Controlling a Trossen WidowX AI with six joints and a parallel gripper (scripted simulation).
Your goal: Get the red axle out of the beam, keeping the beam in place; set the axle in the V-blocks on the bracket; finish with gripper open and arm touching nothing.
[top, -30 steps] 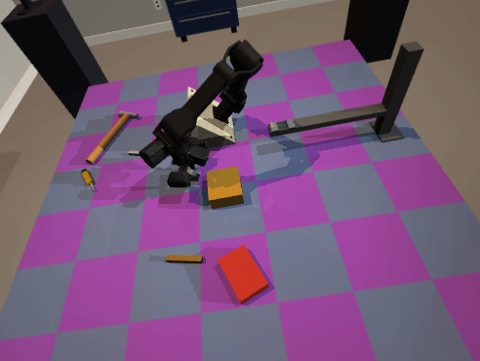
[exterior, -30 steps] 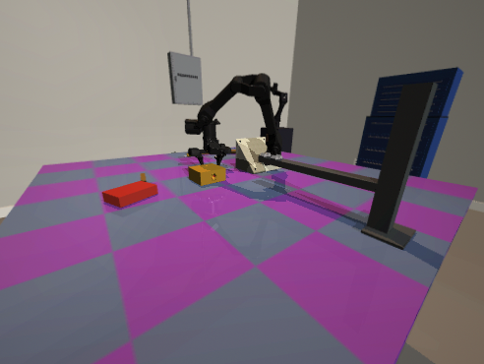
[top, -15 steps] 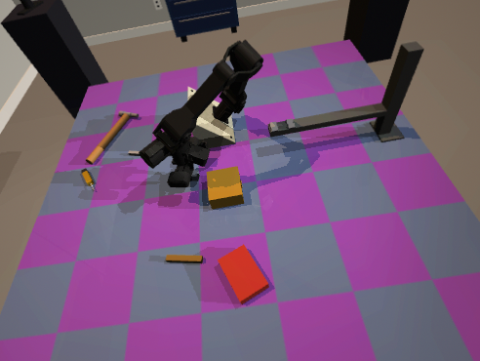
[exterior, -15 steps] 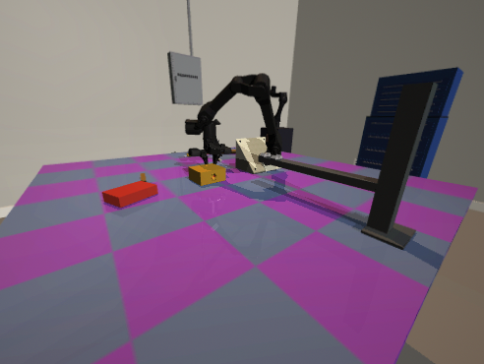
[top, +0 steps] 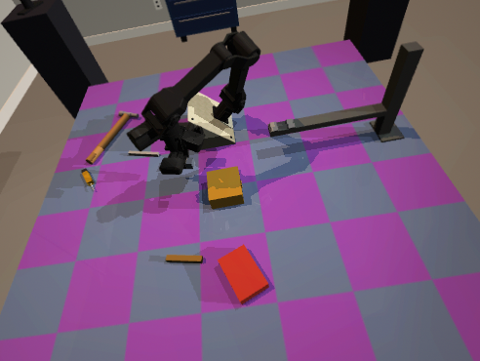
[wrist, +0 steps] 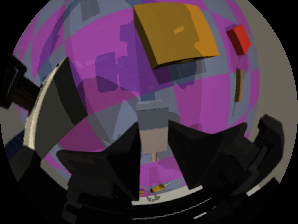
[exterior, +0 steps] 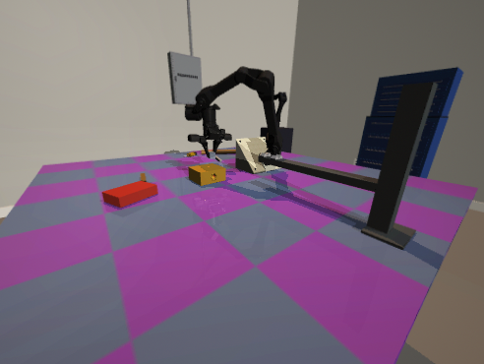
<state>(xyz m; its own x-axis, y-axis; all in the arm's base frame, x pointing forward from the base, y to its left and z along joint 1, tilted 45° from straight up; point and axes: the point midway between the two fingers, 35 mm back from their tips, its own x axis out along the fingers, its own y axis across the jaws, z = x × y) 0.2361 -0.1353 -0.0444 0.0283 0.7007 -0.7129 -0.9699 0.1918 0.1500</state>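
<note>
1. Top: The dark beam stands in place; the red axle and V-blocks cannot be identified, so extraction and seating appear outstanding.
2. Exterior: The jaws hang above the bench.
3. Wrist: They grip a pale piece; release and withdrawal remain.

The orange block stands just beyond the fingers, obstructing that side.
</note>
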